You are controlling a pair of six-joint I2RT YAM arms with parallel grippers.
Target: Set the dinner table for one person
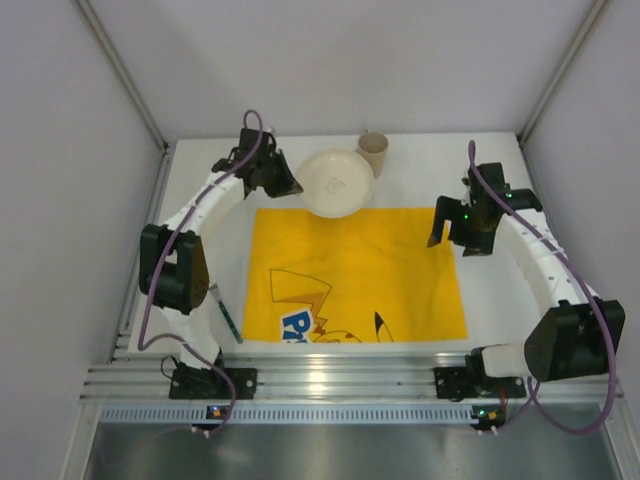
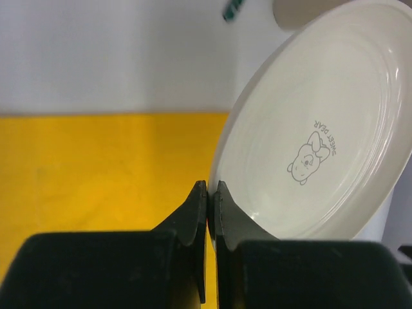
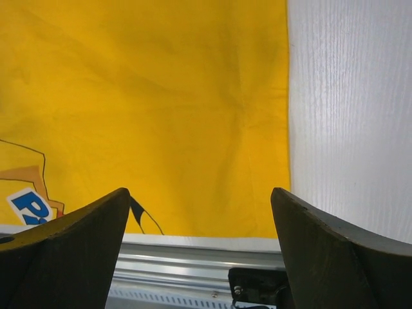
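Left wrist view: left gripper (image 2: 210,190) has its jaws drawn together on the rim of the white plate (image 2: 322,129), one finger outside the lip and one inside. The bite looks shallow, fingertips only.

Top view: the plate is held over the far edge of the yellow cloth (image 1: 355,275), overlapping it, with the rest over the dinner table (image 1: 430,170). The plate is lifted. A beige mug (image 1: 373,153) stands just beyond the plate, near its far rim.

Right gripper (image 3: 199,193): fingers wide apart and holding nothing, above the right margin of the cloth, with bare tabletop alongside.

Risks (judgement only):
- A one-sided edge pinch on a glossy plate means that holding it up loads the tips with the plate's whole weight. The plate could pivot and slip out, then drop or chip
- If the plate is dragged as it is set down, its underside may catch the cloth edge and bunch it up, spoiling the layout
- A swing toward the far side could knock the mug over
- The right arm is idle, so there is no second support if the grip fails

Suggest a slow move, kept low, toward the middle of the cloth
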